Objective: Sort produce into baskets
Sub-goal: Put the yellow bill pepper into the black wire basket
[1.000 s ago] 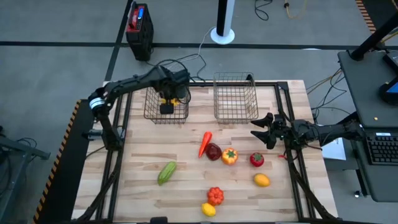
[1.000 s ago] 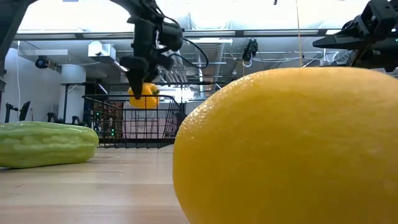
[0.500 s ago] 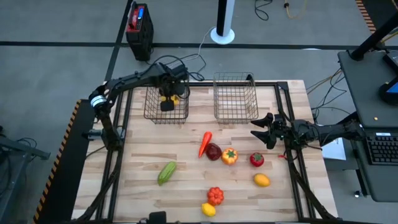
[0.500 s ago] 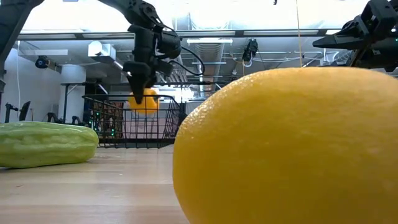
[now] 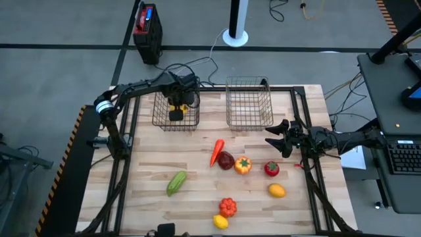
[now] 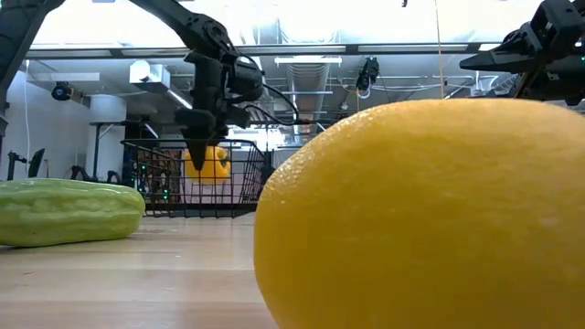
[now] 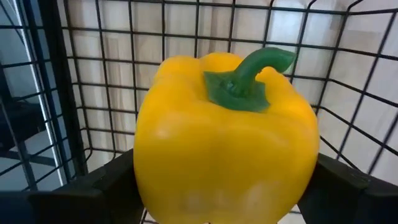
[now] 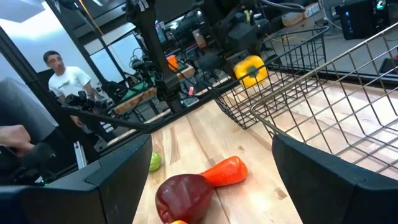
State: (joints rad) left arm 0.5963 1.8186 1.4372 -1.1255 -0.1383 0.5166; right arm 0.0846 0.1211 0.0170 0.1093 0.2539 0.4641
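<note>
My left gripper (image 5: 176, 113) is inside the left wire basket (image 5: 160, 122), shut on a yellow pepper (image 7: 224, 162). The pepper also shows in the low view (image 6: 208, 164), below the basket's rim. My right gripper (image 5: 279, 139) is open and empty above the table's right side, right of the right basket (image 5: 248, 118). An orange carrot (image 5: 216, 151), a dark red apple (image 5: 226, 160), tomatoes (image 5: 272, 169), a lemon (image 5: 277, 191), a red pepper (image 5: 227, 207) and a green cucumber (image 5: 176, 182) lie on the table. My left gripper pinches the yellow pepper between its two fingers (image 7: 102, 183), one on each of the pepper's opposite sides (image 7: 146, 174). The fingers point down from above. The green stem (image 7: 249, 74) shows between them. The pepper hangs inside the basket, above its floor.
The two baskets stand side by side at the table's far edge. A yellow fruit (image 6: 420, 219) fills the low view's front. A small yellow fruit (image 5: 220, 222) lies at the near edge. A person (image 8: 62, 78) sits beyond the table.
My left gripper has gone down into the left basket with the yellow pepper, which now hangs below the basket's rim. It stays shut on the pepper.
</note>
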